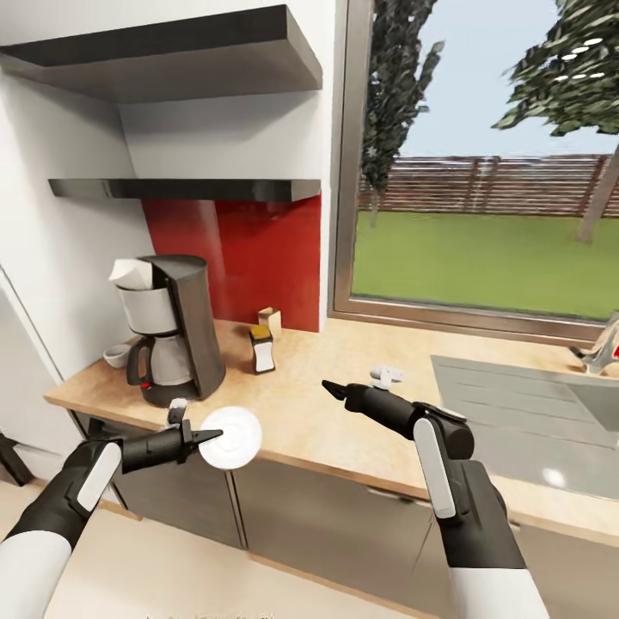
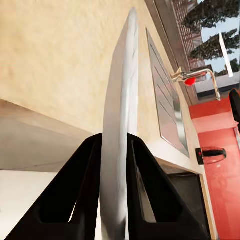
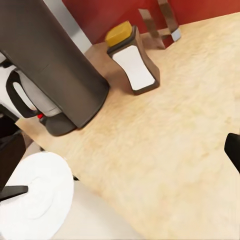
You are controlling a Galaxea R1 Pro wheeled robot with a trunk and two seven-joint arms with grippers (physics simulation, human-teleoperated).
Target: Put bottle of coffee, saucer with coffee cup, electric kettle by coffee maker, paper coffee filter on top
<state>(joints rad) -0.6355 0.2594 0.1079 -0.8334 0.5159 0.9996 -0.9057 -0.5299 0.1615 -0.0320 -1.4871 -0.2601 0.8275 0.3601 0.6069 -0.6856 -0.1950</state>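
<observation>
Kitchen surface (image 1: 327,404) holds a coffee maker (image 1: 176,331) and coffee bottle (image 1: 261,348). Left hand (image 1: 212,436) grips a white saucer (image 1: 234,437) at the surface's edge; right hand (image 1: 331,389) state unclear.

Two black-and-white arms reach in from the bottom corners of the frame. The left hand (image 1: 209,436), lower left, points right, its fingers (image 2: 85,185) clamped together. The right hand (image 1: 331,389), near centre, points left, its state unclear.
</observation>
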